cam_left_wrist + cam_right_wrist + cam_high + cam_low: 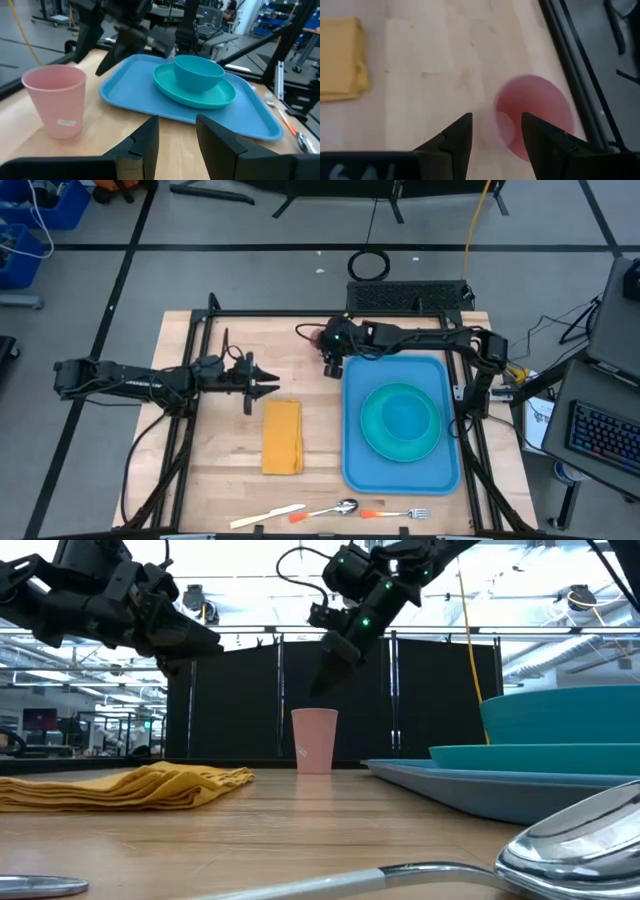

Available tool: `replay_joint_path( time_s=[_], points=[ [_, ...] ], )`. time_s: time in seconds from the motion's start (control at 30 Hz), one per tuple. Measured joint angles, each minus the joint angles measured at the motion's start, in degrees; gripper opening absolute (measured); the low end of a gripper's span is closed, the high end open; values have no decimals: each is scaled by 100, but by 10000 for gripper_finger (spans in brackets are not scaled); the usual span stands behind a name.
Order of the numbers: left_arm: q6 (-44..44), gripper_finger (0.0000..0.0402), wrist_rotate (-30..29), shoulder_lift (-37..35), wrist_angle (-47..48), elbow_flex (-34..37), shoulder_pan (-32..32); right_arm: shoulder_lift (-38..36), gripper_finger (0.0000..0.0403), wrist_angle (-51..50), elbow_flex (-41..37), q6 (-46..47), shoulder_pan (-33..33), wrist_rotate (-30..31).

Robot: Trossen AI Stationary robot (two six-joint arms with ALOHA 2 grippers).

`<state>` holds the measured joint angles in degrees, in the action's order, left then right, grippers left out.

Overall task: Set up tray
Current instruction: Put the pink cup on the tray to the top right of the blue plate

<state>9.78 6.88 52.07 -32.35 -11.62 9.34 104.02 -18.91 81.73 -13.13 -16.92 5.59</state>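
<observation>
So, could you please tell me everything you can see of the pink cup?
The pink cup is a plain, pale pink tumbler, plastic by its look, widening slightly toward the rim, with a small white label low on its side. It stands upright and empty on the wooden table, off the far left corner of the blue tray. Nothing touches it. The right hand hangs above it, fingers open, not gripping.
</observation>
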Motion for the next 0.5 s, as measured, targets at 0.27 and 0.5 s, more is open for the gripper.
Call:
replay_joint_path(
  time_s=[0.27,0.5],
  points=[
    [-131,134,1,0,-281,0,286,-1,156,-37,-2,-206,-206,-431],
    [-173,134,5,0,-285,0,459,95,155,0,-2,-262,-206,-450]
  ],
)
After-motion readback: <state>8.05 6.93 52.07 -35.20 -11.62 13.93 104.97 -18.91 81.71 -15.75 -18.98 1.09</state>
